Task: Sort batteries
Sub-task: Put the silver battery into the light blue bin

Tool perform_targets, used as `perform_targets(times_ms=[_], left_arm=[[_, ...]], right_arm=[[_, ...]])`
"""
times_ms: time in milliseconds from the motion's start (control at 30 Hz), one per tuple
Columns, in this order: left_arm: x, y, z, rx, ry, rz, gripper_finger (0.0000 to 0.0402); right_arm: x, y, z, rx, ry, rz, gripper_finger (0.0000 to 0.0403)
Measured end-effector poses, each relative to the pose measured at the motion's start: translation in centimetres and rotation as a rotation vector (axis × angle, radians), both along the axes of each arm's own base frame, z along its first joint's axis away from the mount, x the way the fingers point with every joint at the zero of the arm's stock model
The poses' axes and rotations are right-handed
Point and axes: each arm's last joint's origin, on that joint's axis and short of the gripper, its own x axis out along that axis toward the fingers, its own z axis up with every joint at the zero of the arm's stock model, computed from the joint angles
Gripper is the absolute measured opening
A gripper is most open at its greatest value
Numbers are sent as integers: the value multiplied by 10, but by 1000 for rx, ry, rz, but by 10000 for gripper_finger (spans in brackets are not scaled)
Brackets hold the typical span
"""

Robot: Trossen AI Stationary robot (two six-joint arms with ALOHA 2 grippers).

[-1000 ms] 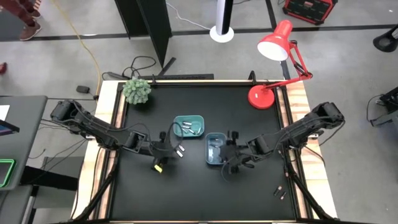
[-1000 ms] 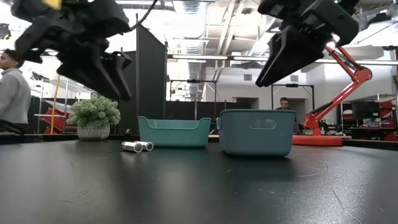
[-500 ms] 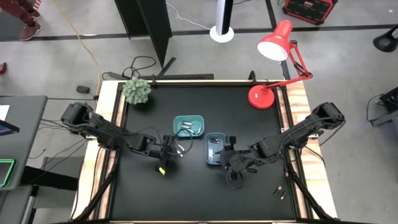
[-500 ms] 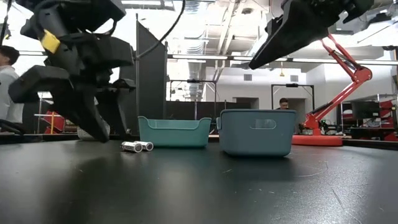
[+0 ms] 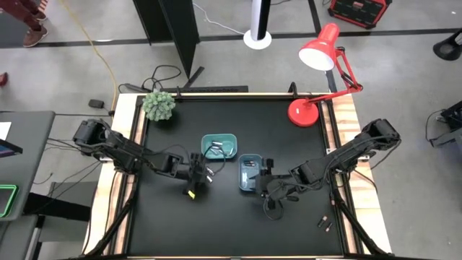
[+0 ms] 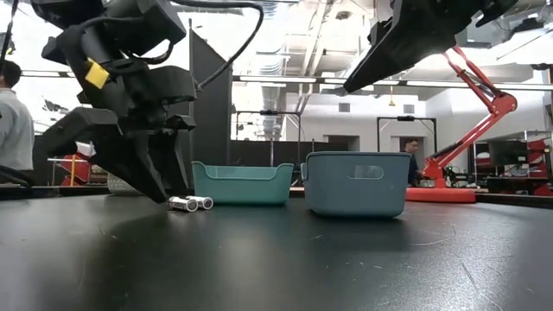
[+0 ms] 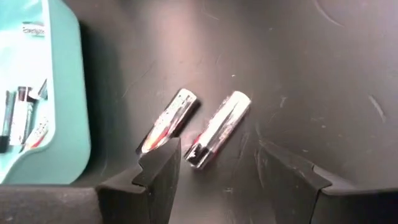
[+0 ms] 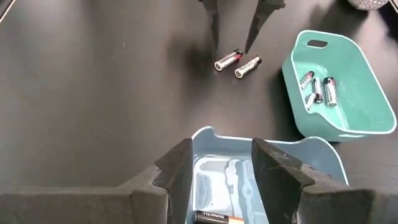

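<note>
Two silver batteries with red marks (image 7: 217,129) (image 7: 169,120) lie side by side on the black table, just near of the teal tray (image 5: 219,146). That tray holds several more batteries (image 8: 317,87). My left gripper (image 7: 217,171) (image 5: 193,178) is open and low at the table; one of the two batteries lies between its fingertips. My right gripper (image 8: 217,162) (image 5: 269,189) is open and hovers over the right edge of the blue tray (image 5: 250,173), which holds a dark battery (image 8: 214,218). My left gripper comes down at the pair from the table's left, slanting. One fingertip (image 7: 163,158) stands right at the end of the battery nearer the teal tray (image 7: 152,140); I cannot tell whether it touches. The other battery lies untouched between the fingers.
A potted plant (image 5: 159,105) stands at the far left corner and a red desk lamp (image 5: 307,110) at the far right. Two small dark pieces (image 5: 325,222) lie near the table's near right edge. A person (image 6: 13,121) stands beyond the table.
My left gripper has come down from well above the table until its open fingers reach the surface beside the two batteries. My right gripper has tipped from pointing down to a flatter slant above the blue tray. The batteries have not moved.
</note>
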Motion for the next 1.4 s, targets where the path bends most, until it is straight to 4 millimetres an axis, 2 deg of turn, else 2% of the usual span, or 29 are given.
perform_targets(times_ms=[167, 433, 600, 767, 1200, 1400], left_arm=[[2, 7, -1, -36, 15, -12, 203], [9, 9, -19, -93, 64, -12, 197], [9, 9, -20, -115, 55, 14, 186], [10, 9, -19, -119, 45, 17, 157], [11, 9, -19, -147, 30, 48, 43], [11, 9, -19, -148, 31, 48, 39]], right_arm=[[0, 0, 0, 0, 0, 0, 177], [0, 0, 0, 2, -2, 0, 177], [0, 0, 0, 0, 0, -1, 177], [0, 0, 0, -1, 3, -1, 177], [0, 0, 0, -1, 3, -1, 177], [0, 0, 0, -1, 3, -1, 177]])
